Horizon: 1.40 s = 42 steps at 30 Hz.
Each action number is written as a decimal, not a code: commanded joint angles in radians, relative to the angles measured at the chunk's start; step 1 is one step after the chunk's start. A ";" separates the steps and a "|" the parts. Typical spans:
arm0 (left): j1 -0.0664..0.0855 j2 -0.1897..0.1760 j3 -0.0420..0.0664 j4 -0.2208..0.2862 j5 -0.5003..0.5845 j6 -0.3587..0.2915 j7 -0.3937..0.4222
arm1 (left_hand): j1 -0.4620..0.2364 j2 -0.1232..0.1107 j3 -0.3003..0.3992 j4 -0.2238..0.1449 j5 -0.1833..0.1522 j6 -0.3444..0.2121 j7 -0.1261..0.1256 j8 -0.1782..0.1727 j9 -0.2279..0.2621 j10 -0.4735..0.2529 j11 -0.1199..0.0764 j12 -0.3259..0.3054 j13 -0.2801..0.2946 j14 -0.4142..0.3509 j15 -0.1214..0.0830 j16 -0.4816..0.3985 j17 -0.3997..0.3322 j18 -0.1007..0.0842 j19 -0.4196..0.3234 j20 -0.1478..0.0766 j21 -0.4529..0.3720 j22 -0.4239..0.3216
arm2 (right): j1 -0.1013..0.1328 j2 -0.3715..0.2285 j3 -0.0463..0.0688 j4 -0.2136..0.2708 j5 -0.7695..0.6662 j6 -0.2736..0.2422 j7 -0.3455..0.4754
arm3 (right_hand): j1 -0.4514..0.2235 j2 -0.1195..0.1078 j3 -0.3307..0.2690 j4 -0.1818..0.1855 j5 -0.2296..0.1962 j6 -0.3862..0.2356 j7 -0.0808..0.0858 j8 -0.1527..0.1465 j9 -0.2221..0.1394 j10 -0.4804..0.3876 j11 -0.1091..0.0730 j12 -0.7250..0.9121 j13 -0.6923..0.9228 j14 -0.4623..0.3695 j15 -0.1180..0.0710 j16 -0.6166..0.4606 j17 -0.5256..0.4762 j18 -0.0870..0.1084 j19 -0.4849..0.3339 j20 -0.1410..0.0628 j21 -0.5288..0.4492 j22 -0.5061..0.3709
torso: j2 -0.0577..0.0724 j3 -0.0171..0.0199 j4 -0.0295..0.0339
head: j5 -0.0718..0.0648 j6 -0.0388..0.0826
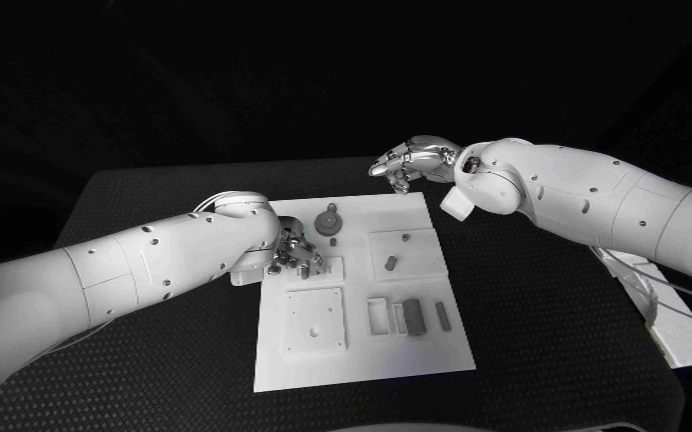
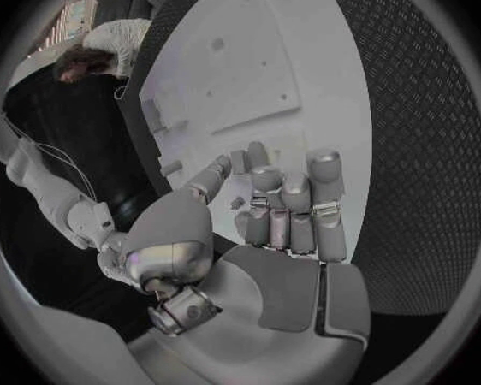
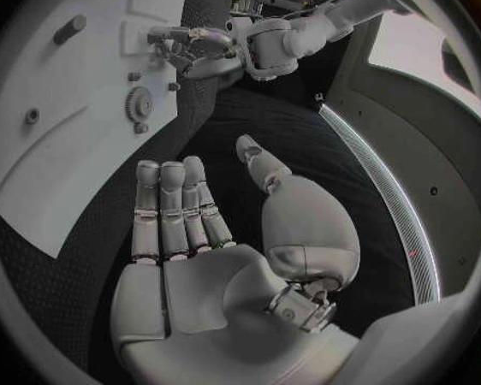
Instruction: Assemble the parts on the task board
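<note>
So from my seat, the left hand (image 1: 296, 255) is down on the task board (image 1: 361, 352), at its left edge, about halfway along. The fingers (image 2: 288, 222) are curled in fairly tight with the thumb swung in beside them, and in the left wrist view there's a tiny piece sitting between thumb and fingers. It's too small for me to say whether it's actually pinched or just lying there, so I can't tell what that hand's grip is doing.

Right hand (image 1: 411, 162) is a different story: it hovers off the board's far right corner, above the black table (image 1: 548, 352). In the right wrist view the palm (image 3: 214, 282) is flat, fingers partly curled and side by side, thumb spread away, nothing in it. Partly open, touching nothing.

Working out from the left hand across the board: just beyond it toward the far edge sits a grey gear-shaped part (image 1: 330, 222), a round toothed disc lying flat. To the right of the hand, mid-board, there's a raised square plate (image 1: 401, 251) with a small dark peg (image 1: 392, 263) on it. On the near side of the hand there's another square plate (image 1: 316, 319), and right of that, two small white open trays, a thick grey block and a narrow grey bar (image 1: 414, 316) lying side by side.
</note>
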 commanded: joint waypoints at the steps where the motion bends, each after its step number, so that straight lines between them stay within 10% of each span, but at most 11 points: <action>1: -0.008 -0.001 -0.005 0.004 0.000 0.030 -0.008 | -0.004 0.010 -0.001 -0.006 0.001 -0.004 0.006 0.006 0.001 0.002 -0.006 -0.001 0.000 -0.002 -0.016 0.007 0.002 0.076 -0.001 -0.016 0.000 0.019 | -0.001 0.001 0.000 0.000 -0.003 0.016 0.007 | -0.006 0.001 0.003 0.003 -0.006 -0.002 0.008 -0.006 -0.001 -0.004 0.001 0.004 -0.001 -0.010 0.000 0.007 -0.001 0.013 0.004 0.004 -0.006 0.002 | 0.000 0.0004 -0.0001 | 0.001 0.000; 12: -0.008 -0.005 -0.005 0.009 0.037 0.037 -0.012 | 0.001 0.026 -0.002 -0.013 0.001 -0.002 0.005 0.007 0.000 0.002 -0.007 -0.001 -0.001 -0.003 -0.017 0.007 0.002 0.075 -0.002 -0.016 0.001 0.019 | -0.001 0.000 0.000 0.000 -0.003 0.016 0.006 | -0.006 0.002 0.003 0.003 -0.006 -0.002 0.008 -0.006 -0.001 -0.004 0.001 0.004 -0.001 -0.010 0.000 0.007 -0.002 0.013 0.004 0.004 -0.006 0.002 | 0.000 0.0008 -0.0001 | 0.002 -0.001; 28: -0.008 -0.003 -0.005 0.008 0.102 0.001 -0.004 | 0.036 0.113 -0.007 -0.081 0.003 -0.003 0.006 0.009 -0.006 0.001 -0.005 -0.001 -0.002 -0.005 -0.016 0.007 0.002 0.072 -0.006 -0.015 0.005 0.019 | -0.002 0.002 0.000 -0.003 -0.003 0.019 0.006 | -0.005 0.002 0.004 0.003 -0.006 -0.002 0.008 -0.005 -0.001 -0.005 0.001 0.005 -0.002 -0.010 0.000 0.007 -0.002 0.013 0.004 0.004 -0.006 0.002 | 0.000 0.0011 -0.0005 | 0.003 -0.002; 42: -0.008 -0.001 -0.005 0.004 0.061 -0.039 0.003 | 0.041 0.130 -0.009 -0.097 0.004 -0.007 0.007 0.008 -0.009 0.002 -0.004 -0.001 -0.003 -0.005 -0.015 0.006 0.001 0.071 -0.006 -0.015 0.005 0.018 | -0.003 0.002 0.000 -0.002 -0.003 0.019 0.006 | -0.006 0.002 0.004 0.003 -0.006 -0.002 0.008 -0.005 -0.001 -0.005 0.001 0.005 -0.002 -0.010 0.000 0.007 -0.002 0.013 0.004 0.004 -0.006 0.002 | 0.000 0.0012 -0.0009 | 0.004 0.000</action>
